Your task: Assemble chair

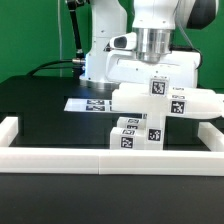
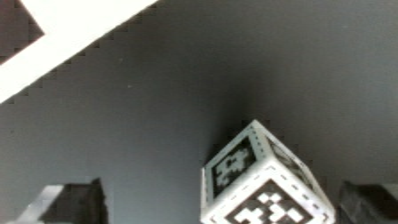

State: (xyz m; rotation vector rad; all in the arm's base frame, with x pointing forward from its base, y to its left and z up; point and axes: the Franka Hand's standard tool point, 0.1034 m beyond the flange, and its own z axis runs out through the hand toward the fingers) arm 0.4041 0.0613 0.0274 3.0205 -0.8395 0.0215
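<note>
The chair is a cluster of white tagged parts in the exterior view. A long white piece [image 1: 195,102] lies across the exterior view's right. Shorter tagged blocks [image 1: 128,133] stand below it, just behind the front wall. My hand [image 1: 150,68] hangs right over the cluster, its fingertips hidden behind the parts. In the wrist view my gripper [image 2: 222,205] is open, and one corner of a tagged white part [image 2: 267,185] stands between the two dark fingers [image 2: 71,203]. A gap shows on one side of the part. Nothing is gripped.
A low white border wall [image 1: 110,160] runs along the front and both sides of the black table [image 1: 40,100]. The marker board [image 1: 88,103] lies flat behind the parts, at the robot's base. A strip of the wall [image 2: 71,45] shows in the wrist view.
</note>
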